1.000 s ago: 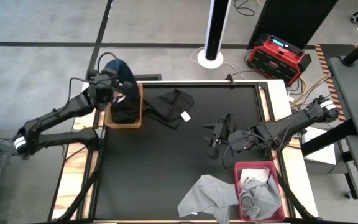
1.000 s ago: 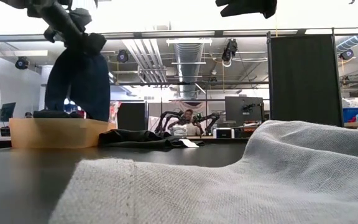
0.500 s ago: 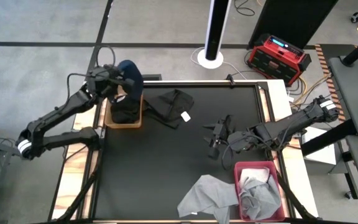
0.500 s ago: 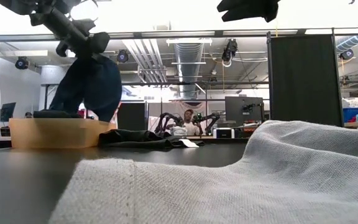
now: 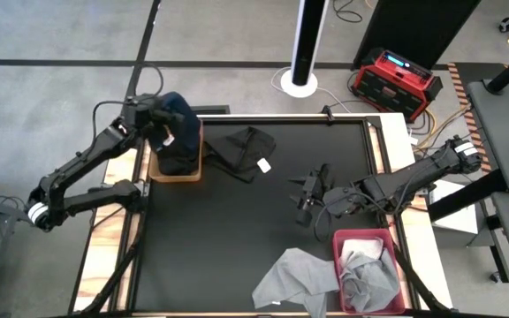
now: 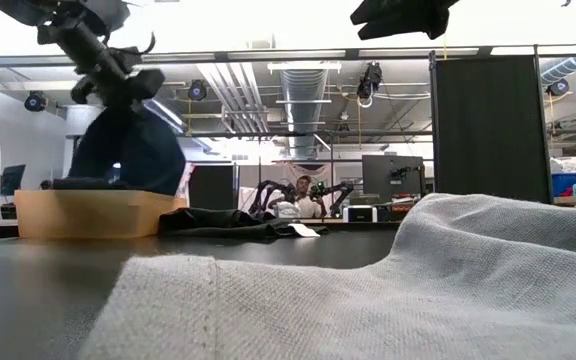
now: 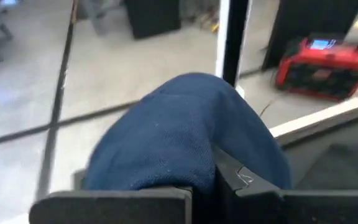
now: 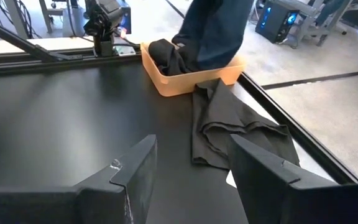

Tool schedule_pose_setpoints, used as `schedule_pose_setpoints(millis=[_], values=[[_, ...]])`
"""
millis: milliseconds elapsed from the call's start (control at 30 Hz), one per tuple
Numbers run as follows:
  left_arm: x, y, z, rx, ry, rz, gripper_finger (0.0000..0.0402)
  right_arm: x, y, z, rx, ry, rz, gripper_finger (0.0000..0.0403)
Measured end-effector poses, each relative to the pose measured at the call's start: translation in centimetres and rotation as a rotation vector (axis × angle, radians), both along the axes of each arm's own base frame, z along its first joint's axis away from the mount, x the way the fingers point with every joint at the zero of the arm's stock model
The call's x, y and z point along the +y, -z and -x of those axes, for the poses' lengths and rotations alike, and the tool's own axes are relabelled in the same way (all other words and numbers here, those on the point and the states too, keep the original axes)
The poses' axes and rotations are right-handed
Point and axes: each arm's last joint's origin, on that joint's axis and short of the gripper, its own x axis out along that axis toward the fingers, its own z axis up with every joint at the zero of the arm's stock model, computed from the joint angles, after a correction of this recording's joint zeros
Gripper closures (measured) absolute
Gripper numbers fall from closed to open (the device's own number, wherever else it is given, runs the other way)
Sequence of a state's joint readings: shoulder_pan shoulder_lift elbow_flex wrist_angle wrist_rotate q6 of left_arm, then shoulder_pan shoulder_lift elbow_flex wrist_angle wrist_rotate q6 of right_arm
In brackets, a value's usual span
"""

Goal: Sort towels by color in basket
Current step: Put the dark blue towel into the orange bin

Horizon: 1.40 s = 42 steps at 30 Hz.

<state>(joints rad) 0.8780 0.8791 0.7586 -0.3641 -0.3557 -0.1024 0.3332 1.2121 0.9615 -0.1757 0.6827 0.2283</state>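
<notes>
- Two baskets: tan basket (image 5: 176,165), red basket (image 5: 367,270).
- Left gripper (image 5: 153,116) above the tan basket, clamped on navy towel (image 5: 182,115); right gripper (image 5: 305,196) half-spread, empty.
- Only the right wrist view shows a black towel (image 8: 165,55) inside the tan basket.

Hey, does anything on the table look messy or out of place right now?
Yes. A grey towel spills over the red basket's side onto the table, and a black towel lies crumpled outside the tan basket.

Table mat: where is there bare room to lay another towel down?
Bare mat runs from the orange basket down the left side to the grey towel. Crowded: the black towel at top, and the open right tool beside the red basket.
</notes>
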Motion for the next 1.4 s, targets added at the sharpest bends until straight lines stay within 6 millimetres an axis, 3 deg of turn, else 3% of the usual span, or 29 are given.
schedule_pose_setpoints(millis=[333,500,667,933,1400], values=[[-0.1,0.9,0.1,0.063,-0.011,0.07,0.0401,-0.5,0.0,-0.1,-0.005,0.018,-0.002,0.0213],[0.4,1.3,-1.1,-0.033,0.178,0.136,0.0401,-0.6,-0.1,-0.2,-0.008,0.022,-0.002,0.0213],[1.4,1.8,-1.9,-0.055,0.214,0.139,0.0401,-0.6,-0.1,-0.2,-0.008,0.023,-0.003,0.0213],[1.8,3.6,-0.9,0.257,-0.013,0.29,0.0401,-0.6,-0.1,-0.2,-0.008,0.023,-0.003,0.0213],[3.6,7.4,-2.4,0.4,0.012,0.447,0.0401,-0.7,0.0,-0.2,-0.008,0.026,-0.003,0.0213]])
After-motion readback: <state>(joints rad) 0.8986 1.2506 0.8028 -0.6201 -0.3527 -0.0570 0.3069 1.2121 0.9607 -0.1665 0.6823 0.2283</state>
